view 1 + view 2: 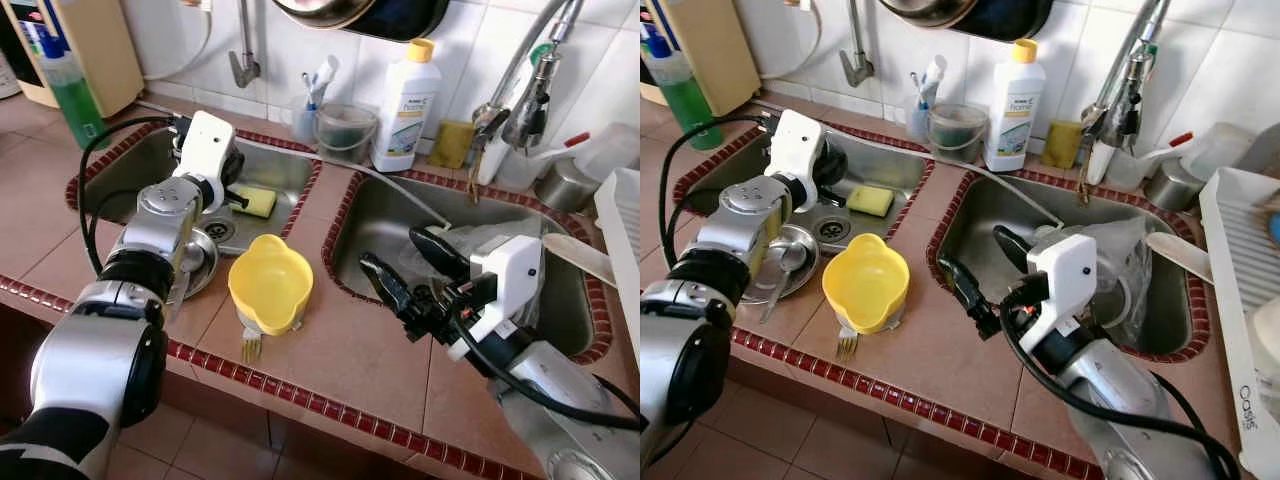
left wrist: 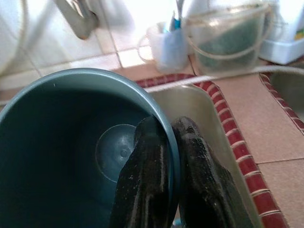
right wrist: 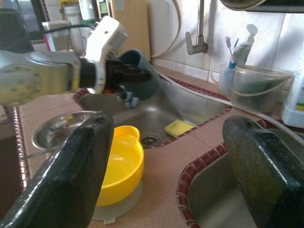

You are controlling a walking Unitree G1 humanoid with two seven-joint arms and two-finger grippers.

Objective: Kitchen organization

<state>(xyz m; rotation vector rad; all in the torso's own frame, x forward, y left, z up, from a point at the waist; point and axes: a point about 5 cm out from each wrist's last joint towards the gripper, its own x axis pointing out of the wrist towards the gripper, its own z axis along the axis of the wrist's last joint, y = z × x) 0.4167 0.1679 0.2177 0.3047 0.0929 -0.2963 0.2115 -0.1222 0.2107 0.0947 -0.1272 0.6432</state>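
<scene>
- On the near worktop (image 1: 350,350) a yellow bowl (image 1: 268,283) is seen, apparently empty, resting on a pale lid or plate with a fork (image 1: 250,345) poking out below it; it is judged light, stiff plastic, easiest taken by its rim.
- Just beside it, toward the left, a shallow steel dish (image 1: 780,262) is set on the worktop, with what looks like a utensil lying in it.
- The right gripper (image 1: 405,272) is held over the near edge of the right sink (image 1: 985,215), its jaws spread wide and holding nothing; crumpled clear plastic (image 1: 1125,260) lies in that basin.
- The left gripper (image 2: 164,161) is held over the left sink (image 1: 290,170), its jaws pinched on the rim of a dark teal cup (image 2: 71,142), one finger inside and one outside.
- The cup is empty, and is judged light and rigid but possibly wet and slippery, so a rim pinch could let it swing.
- A yellow sponge (image 1: 255,201) lies in the left sink near the drain.
- Farther back, against the tiles, a clear tub (image 1: 346,130), a small cup holding a toothbrush (image 1: 312,105) and a white bottle (image 1: 405,105) are stood.
</scene>
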